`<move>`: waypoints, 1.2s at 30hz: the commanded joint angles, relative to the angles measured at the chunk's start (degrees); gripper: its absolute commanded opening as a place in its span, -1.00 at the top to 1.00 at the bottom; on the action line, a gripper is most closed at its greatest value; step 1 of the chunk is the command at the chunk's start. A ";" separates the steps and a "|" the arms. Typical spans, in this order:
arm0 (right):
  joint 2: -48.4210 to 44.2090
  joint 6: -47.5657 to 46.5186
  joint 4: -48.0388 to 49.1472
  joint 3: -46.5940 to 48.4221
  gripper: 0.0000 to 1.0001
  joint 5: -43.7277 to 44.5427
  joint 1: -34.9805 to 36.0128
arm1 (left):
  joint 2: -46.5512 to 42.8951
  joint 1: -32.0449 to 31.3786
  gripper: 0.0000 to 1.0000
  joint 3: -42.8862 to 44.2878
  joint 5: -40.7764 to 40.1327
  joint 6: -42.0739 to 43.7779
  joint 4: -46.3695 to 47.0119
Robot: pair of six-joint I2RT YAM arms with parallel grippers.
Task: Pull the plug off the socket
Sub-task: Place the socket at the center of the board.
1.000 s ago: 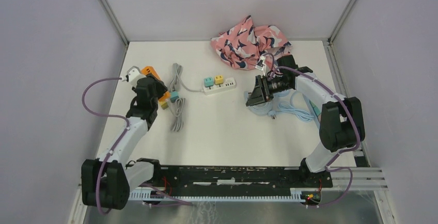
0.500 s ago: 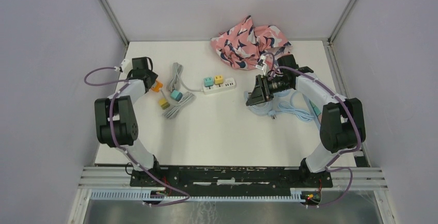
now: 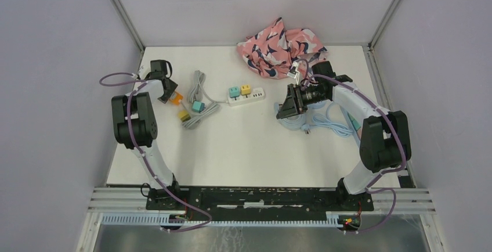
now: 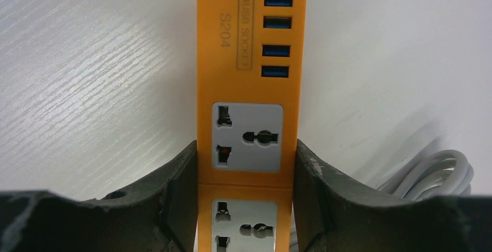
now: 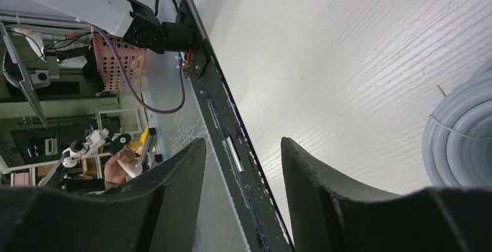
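Observation:
An orange socket strip [image 4: 246, 60] with two empty sockets and several blue USB ports lies on the white table. My left gripper [image 4: 246, 147] is shut on it, a finger pressed to each long side. From above, that gripper [image 3: 170, 92] sits at the back left with a bit of the orange strip [image 3: 176, 97] showing. A yellow plug [image 3: 184, 115] and a teal plug [image 3: 198, 106] lie just past it; I cannot tell whether they are plugged in. A white power strip [image 3: 246, 97] carries a teal and a yellow plug. My right gripper [image 3: 283, 111] hangs open and empty.
A grey cable [image 3: 198, 86] loops between the two strips, and shows pale in the left wrist view [image 4: 441, 168]. A light blue cable coil [image 3: 316, 121] lies under the right arm. A pink patterned cloth [image 3: 281, 46] is bunched at the back. Frame posts and walls border the table.
The left arm has lowered toward the table at the back left. The grey cable's lower loop has bunched up closer to the plugs. The right arm has not moved.

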 commanded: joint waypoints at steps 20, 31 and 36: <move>-3.45 -0.26 1.03 1.74 -0.13 -1.62 -0.53 | -8.23 0.98 -0.99 -2.20 5.01 -5.98 -2.64; -4.29 -1.02 0.75 1.75 -0.13 -0.95 -0.67 | -28.63 0.52 -0.98 -15.32 9.86 -2.04 3.10; -4.45 -1.39 0.51 1.87 -0.13 -0.85 -0.87 | -35.69 -3.03 -0.99 -20.99 17.77 4.66 10.09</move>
